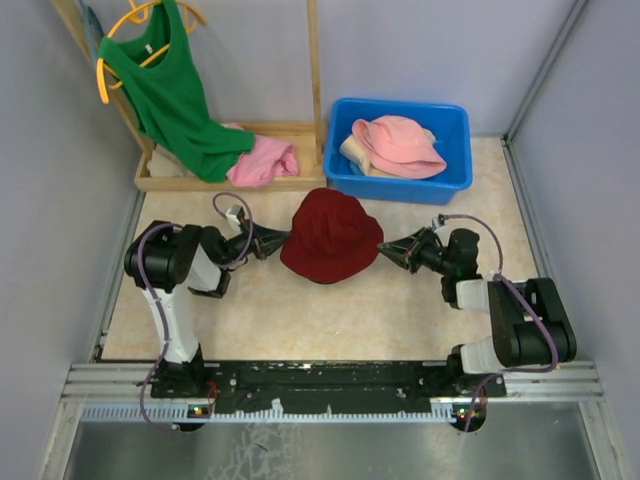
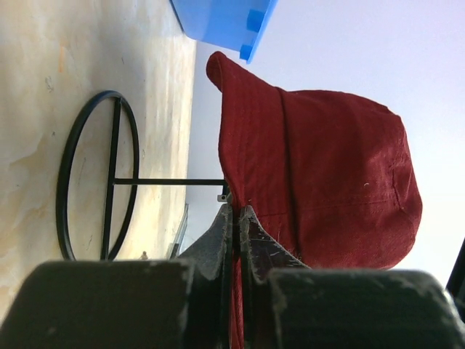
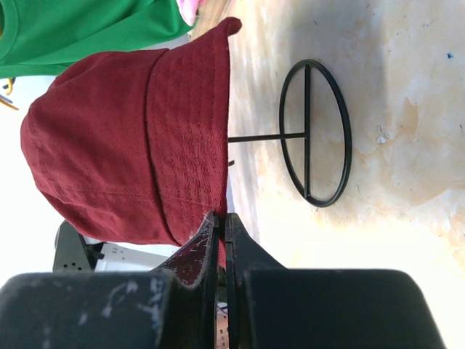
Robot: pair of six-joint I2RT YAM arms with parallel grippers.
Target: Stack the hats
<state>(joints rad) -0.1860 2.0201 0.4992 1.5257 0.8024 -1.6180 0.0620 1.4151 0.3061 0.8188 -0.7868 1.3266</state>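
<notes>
The left claw [image 1: 284, 241] is clenched on the left edge of the red hat's [image 1: 330, 230] brim. Its wrist view shows both fingers pressed together with the brim fabric pinched between them. The right claw [image 1: 386, 250] is likewise clenched, gripping the opposite, right edge of the brim, with a fold of red cloth between its closed fingers. Each claw holds only that brim.

The red hat is a dark red bucket hat of soft ribbed fabric with stitched rows around the brim. Its crown is full and rounded, with a few soft dents. It hangs between the two claws at the middle of the table [image 1: 300, 310], raised off the surface, just in front of the bin [image 1: 455, 120]. A black wire stand [image 2: 145, 182] sits under it, ring base flat on the table and rod reaching up toward the hat's underside. I cannot tell whether the hat rests on the rod.

The crown points up and the opening faces down at the table. From above the hat is near round, with no clear long axis. The brim droops steeply all round.

A pink hat [image 1: 400, 142] lies crown up in the bin, on top of a beige hat [image 1: 352, 150].
</notes>
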